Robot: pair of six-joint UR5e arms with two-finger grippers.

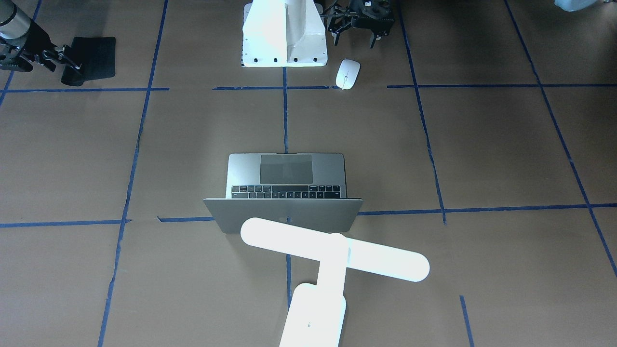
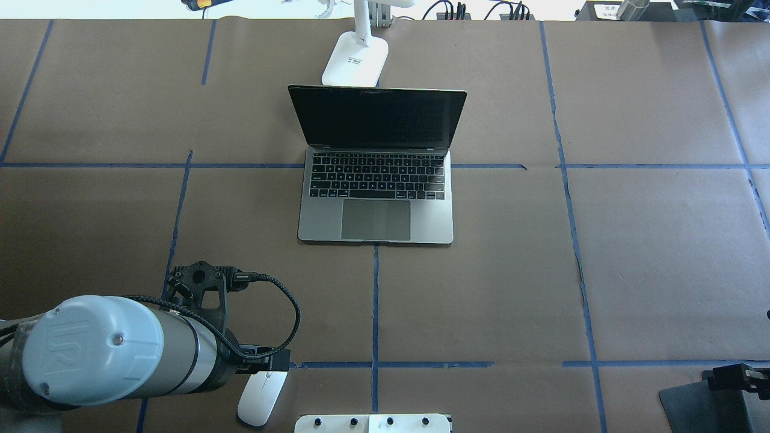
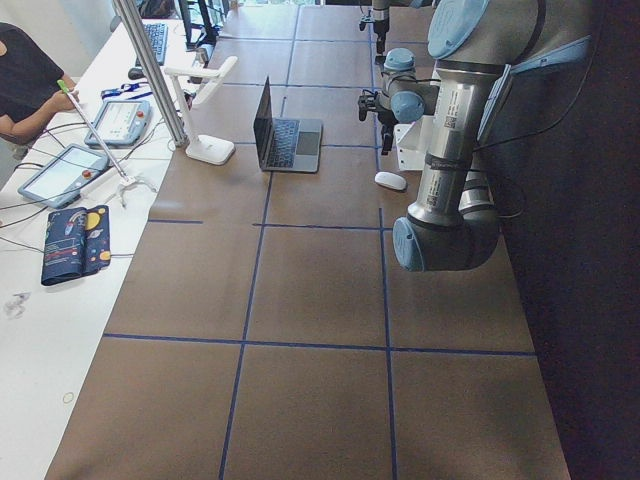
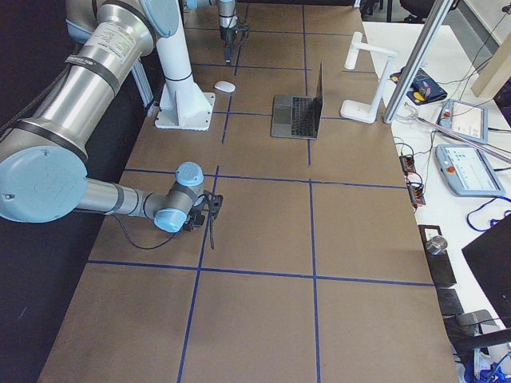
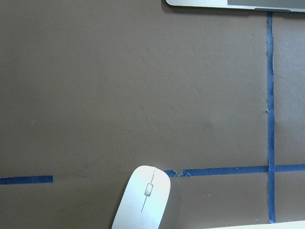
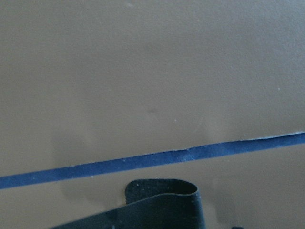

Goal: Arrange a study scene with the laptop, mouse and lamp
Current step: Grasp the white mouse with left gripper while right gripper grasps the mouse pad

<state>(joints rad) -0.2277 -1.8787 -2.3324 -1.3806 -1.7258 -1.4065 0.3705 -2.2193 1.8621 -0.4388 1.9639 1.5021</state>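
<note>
Front: laptop (image 1: pixel 287 169) open mid-table, lamp (image 1: pixel 332 250) behind its lid, mouse (image 1: pixel 347 73) beside white pedestal (image 1: pixel 284 41); left gripper (image 1: pixel 355 37) spread, empty, near mouse; right gripper (image 1: pixel 68 60) still open at edge of black mouse pad (image 1: pixel 96 53). Overhead: laptop screen dark. Left wrist: mouse touches blue tape (image 5: pixel 224 170)

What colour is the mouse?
The mouse is white with a thin centre line, clearest in the left wrist view.

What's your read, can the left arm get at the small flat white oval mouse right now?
Probably yes. The left pincer hangs open close by the small white oval mouse, which lies free on the table; the white bolted pedestal stands to one side, not between them.
</note>
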